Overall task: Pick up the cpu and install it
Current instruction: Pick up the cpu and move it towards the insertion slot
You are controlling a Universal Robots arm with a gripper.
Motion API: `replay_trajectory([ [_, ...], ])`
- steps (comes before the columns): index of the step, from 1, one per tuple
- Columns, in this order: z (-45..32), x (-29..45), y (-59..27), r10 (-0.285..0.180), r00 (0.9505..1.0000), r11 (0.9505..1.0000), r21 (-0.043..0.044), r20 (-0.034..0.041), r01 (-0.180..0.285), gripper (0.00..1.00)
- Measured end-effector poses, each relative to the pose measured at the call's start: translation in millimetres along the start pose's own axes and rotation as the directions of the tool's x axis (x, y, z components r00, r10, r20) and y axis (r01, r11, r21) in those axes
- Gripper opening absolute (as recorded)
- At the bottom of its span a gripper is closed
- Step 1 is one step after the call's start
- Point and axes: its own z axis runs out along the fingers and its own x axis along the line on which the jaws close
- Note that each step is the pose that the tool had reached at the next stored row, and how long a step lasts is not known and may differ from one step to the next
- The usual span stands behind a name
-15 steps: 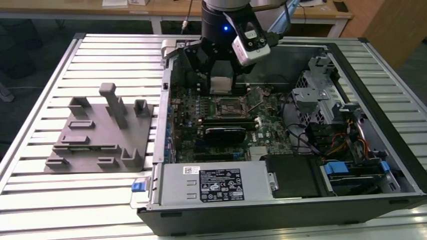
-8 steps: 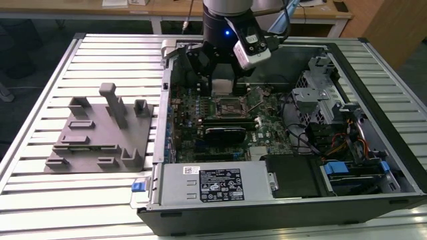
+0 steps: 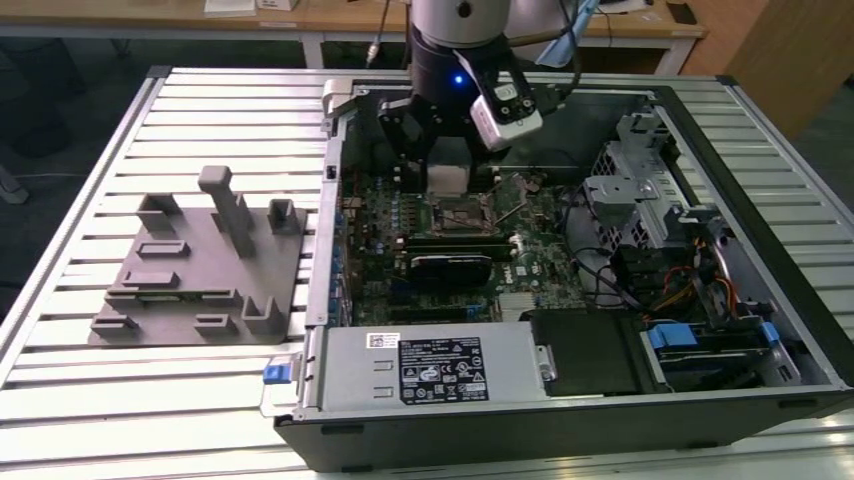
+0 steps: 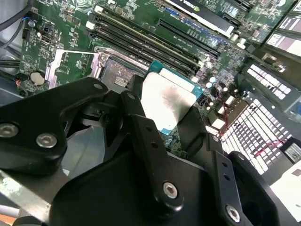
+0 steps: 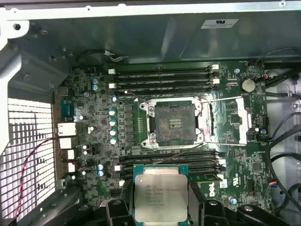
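In the exterior view, the black gripper [image 3: 447, 168] hung inside the open computer case [image 3: 534, 432]. Its two fingers were clamped on one cpu [image 3: 449, 180], a small flat square with a pale, matte metal top. One square socket [image 3: 465, 212] lay on the green motherboard [image 3: 534, 270] just beside the gripper, apart from the chip. One grey plastic fixture block [image 3: 200, 275] with several blocky uprights stood well apart from the gripper, toward the exterior view's left, on the ribbed metal table [image 3: 80, 200].

In the second wrist view, the gripper [image 4: 165, 106] held the cpu [image 4: 169, 99] by two opposite edges. Its brushed silvery lid sat on a thin teal rim between two smooth black fingers [image 4: 141, 127] studded with round screw heads. The socket [image 4: 117, 75] lay uncovered beyond the fingertips, with its shiny load frame [image 4: 66, 59] swung aside. One round silver coin cell [image 4: 36, 78] sat farther off.

In the first wrist view, the gripper [image 5: 161, 205] pinched the cpu [image 5: 161, 190] over the long black memory slots [image 5: 164, 162], which were too crowded to count. The one socket [image 5: 172, 123], dark and square within a silver surround, lay past those slots, apart from the chip.
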Motion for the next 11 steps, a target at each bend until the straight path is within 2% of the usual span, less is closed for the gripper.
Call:
replay_trajectory([
  [11, 15.6, -3.8, 2.9, 0.000, 1.0000, 1.0000, 0.0013, 0.0001, 0.000, 0.54],
])
